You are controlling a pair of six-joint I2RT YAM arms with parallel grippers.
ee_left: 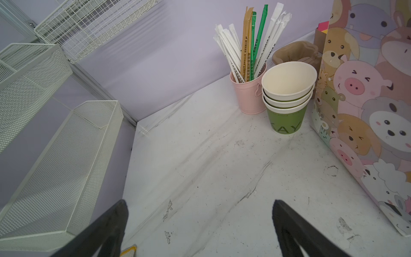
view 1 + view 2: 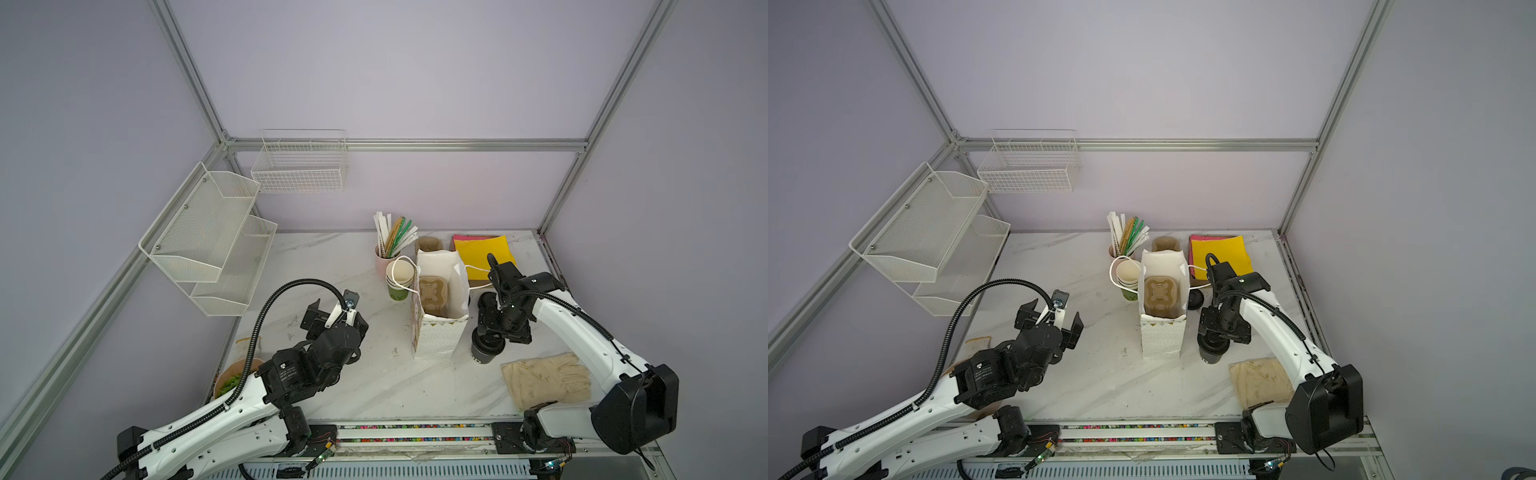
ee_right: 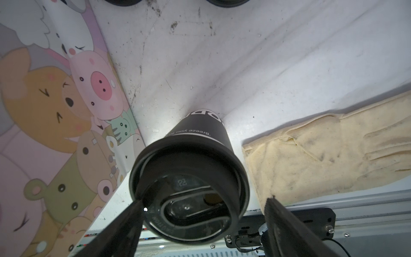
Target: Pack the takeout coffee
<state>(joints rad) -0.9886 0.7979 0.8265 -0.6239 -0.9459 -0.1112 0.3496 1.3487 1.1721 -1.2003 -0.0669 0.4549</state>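
Toward the front right of the white marbled tabletop (image 2: pixel 374 386), the takeout coffee (image 2: pixel 484 353) — a black cup under a black lid — is seen standing upright, just beside the paper bag (image 2: pixel 436 336) and near a cream glove (image 2: pixel 548 380) laid at the front right corner. The right gripper (image 3: pixel 205 200) is held directly above the lid with its jaws spread wide. In the right wrist view one finger is seen at the lid's rim and the other stands apart from it, so nothing is gripped. The left gripper (image 1: pixel 199 201) is held over the left half of the tabletop, jaws fully spread and empty. Along the back edge a pink bucket of straws (image 1: pixel 248 95) and a stack of green cups (image 1: pixel 287 100) are set touching, with yellow sheets (image 2: pixel 482 253) toward the back right corner. The surface is marked with grey veins and dark scuffs. The space is closed in by lilac walls (image 2: pixel 415 83) on an aluminium frame (image 2: pixel 407 144) — a wire basket (image 2: pixel 299 166) and a mesh shelf (image 2: pixel 208 232) are hung near the back left corner.
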